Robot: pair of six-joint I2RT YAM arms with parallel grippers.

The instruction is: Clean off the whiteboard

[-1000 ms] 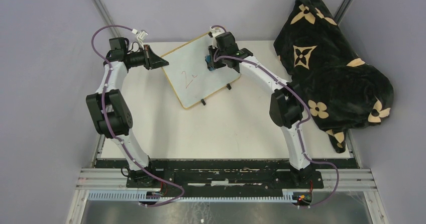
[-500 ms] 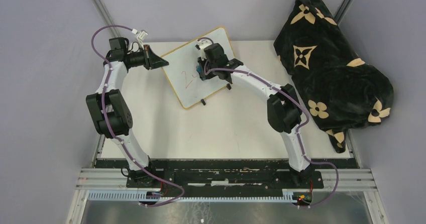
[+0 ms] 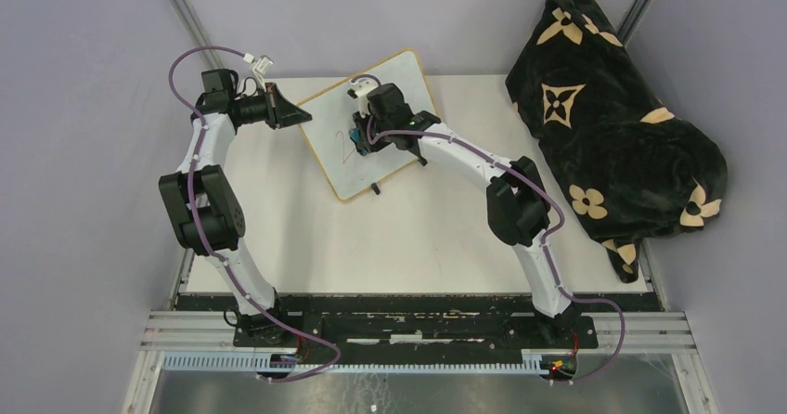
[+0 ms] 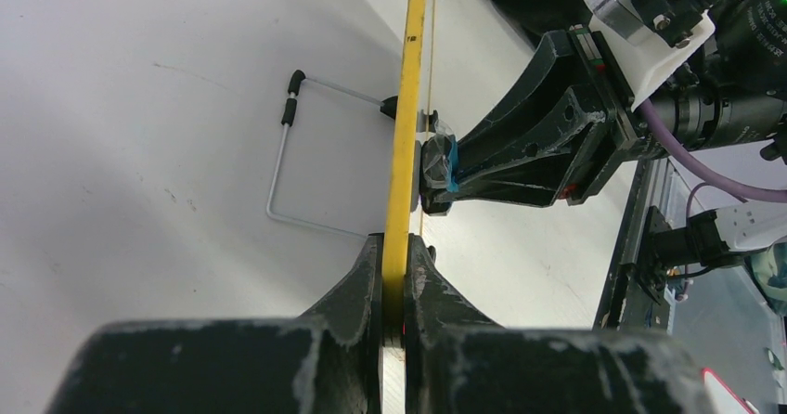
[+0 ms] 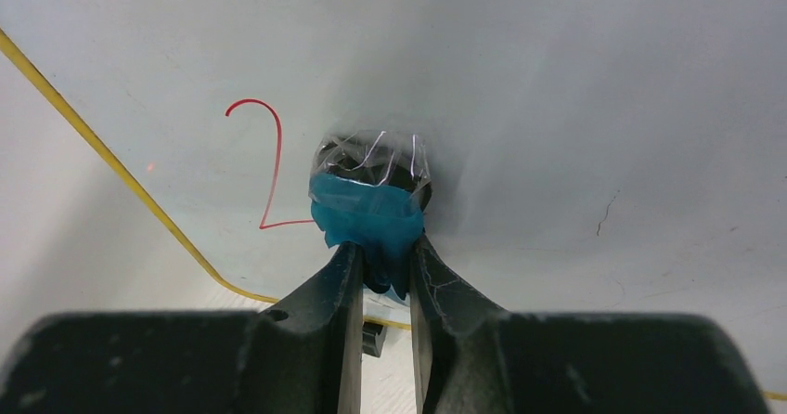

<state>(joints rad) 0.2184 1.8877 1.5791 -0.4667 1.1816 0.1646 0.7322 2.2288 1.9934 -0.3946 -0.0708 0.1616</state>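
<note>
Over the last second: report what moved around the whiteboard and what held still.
The right gripper, shut on the blue eraser, swept left across the whiteboard and reached the red writing. The mark beside the red 2 no longer shows, either erased or covered. Nothing was taken or released. The left gripper stayed clamped on the whiteboard's edge. The whiteboard and the dark blanket did not shift.

Whiteboard (image 3: 325,140): smooth, faintly glossy white face; thin light-wood edge.
Eraser (image 5: 371,205): blue pad under crinkled clear plastic film.
Blanket (image 3: 612,126), far right: black plush cloth.
Surface (image 3: 418,238): matt white.
</note>
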